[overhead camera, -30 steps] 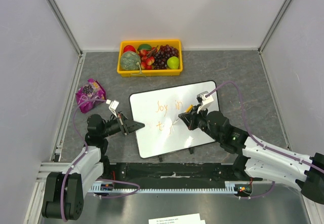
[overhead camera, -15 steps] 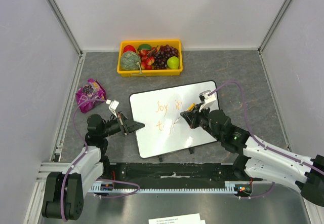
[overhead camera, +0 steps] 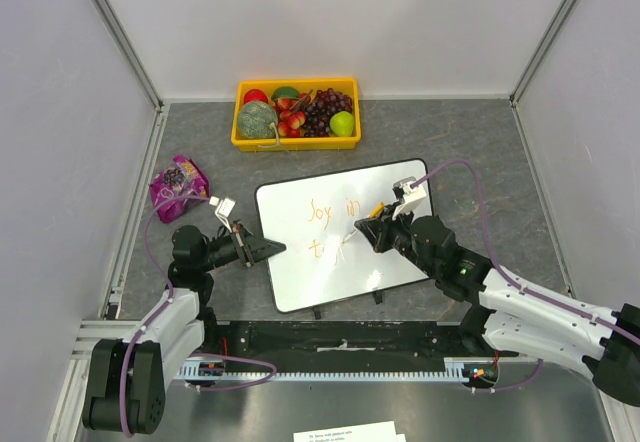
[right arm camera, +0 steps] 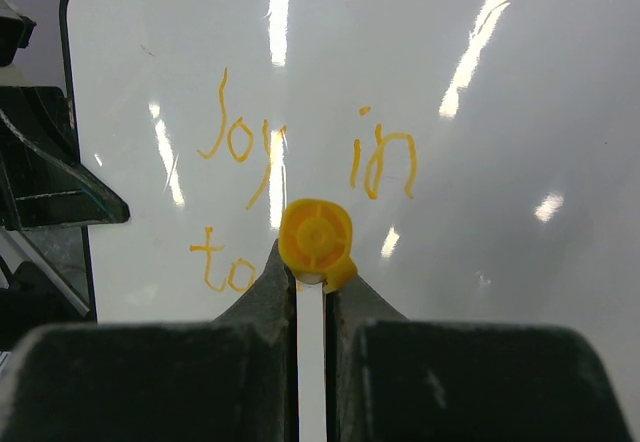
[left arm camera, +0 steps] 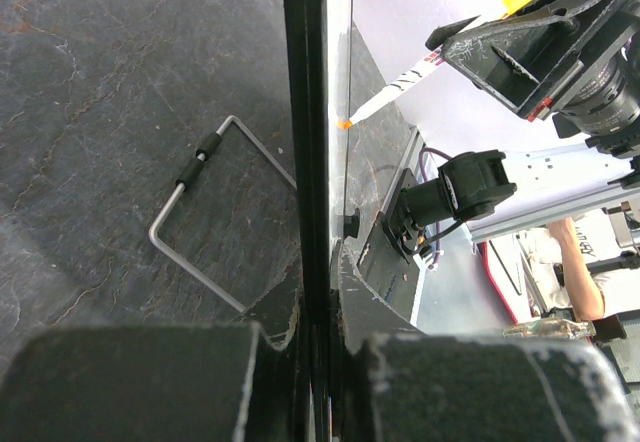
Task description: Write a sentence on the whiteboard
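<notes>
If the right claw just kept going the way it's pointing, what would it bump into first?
The whiteboard. The right claw aims its marker straight at it, near the orange writing; the tip looks to be at the surface, though depth is unclear.

- The whiteboard (overhead camera: 400, 252): large, glossy white, rounded corners, thin black frame; it sits mid-table on the dark grey table (overhead camera: 450, 142), turned slightly so its right end lies farther from the arm bases; ceiling lights glare in streaks on its face (right arm camera: 500, 112); a bent wire stand (left arm camera: 200, 212) shows behind its edge
- The sentence (right arm camera: 242, 145): thin orange handwriting on the board's left half; top line reads "Joy in", below it "to" is started, anything further there is hidden
</notes>
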Tool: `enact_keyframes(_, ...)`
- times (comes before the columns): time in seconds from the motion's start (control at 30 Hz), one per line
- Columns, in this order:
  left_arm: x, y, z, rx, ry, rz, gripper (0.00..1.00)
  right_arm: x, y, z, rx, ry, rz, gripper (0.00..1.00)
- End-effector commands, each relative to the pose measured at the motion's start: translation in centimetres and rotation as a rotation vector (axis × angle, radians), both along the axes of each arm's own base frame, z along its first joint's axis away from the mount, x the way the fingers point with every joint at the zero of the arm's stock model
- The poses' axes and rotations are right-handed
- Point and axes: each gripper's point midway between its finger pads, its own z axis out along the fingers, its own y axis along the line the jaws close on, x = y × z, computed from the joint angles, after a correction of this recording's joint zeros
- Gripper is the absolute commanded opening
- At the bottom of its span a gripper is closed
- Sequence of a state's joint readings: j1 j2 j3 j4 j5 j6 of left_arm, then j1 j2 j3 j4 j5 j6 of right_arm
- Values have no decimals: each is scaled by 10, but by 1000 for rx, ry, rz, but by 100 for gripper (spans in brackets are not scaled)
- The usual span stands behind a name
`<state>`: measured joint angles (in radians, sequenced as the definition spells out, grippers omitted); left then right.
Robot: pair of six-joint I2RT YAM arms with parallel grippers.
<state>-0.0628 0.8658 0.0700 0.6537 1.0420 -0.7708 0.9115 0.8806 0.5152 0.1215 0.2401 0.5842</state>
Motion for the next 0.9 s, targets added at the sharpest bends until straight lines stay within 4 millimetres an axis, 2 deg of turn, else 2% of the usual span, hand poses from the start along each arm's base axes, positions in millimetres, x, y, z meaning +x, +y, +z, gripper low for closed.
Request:
enact_keyframes(0.0, -1, 1, -9, 43, -74, -12, 2, 8, 4, 20, 42, -37, -11, 0)
enact_keyframes(0.2, -1, 1, -8, 43, -79, -10, 2, 3, 11, 10, 28, -17, 38, 0)
enact_keyframes(0.6, -1, 2, -9, 44, -76, -8, 2, -12, 0, -30, -52, 52, 65, 0)
enact_keyframes(0.87, -1, 1, -9, 43, -76, -10, 2, -13, -12, -38, -77, 62, 30, 0)
